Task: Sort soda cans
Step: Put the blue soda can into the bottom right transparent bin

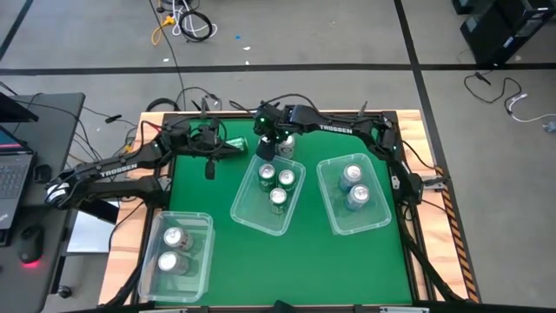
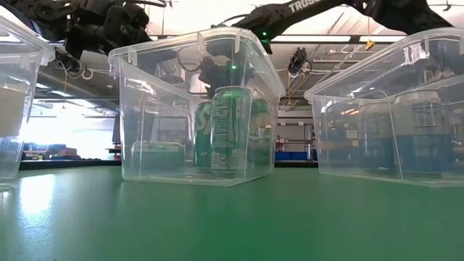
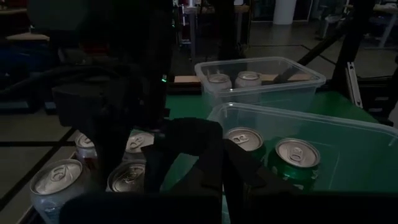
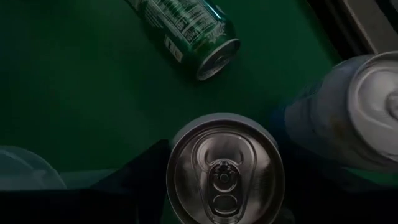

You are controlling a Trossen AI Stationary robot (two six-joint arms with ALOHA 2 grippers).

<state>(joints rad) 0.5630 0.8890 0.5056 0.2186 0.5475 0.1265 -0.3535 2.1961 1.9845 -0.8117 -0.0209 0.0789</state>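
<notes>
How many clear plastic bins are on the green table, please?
3: left clear plastic rectangular bin near the front-left corner, middle bin centrally, right bin toward the right. None seems hidden.
</notes>
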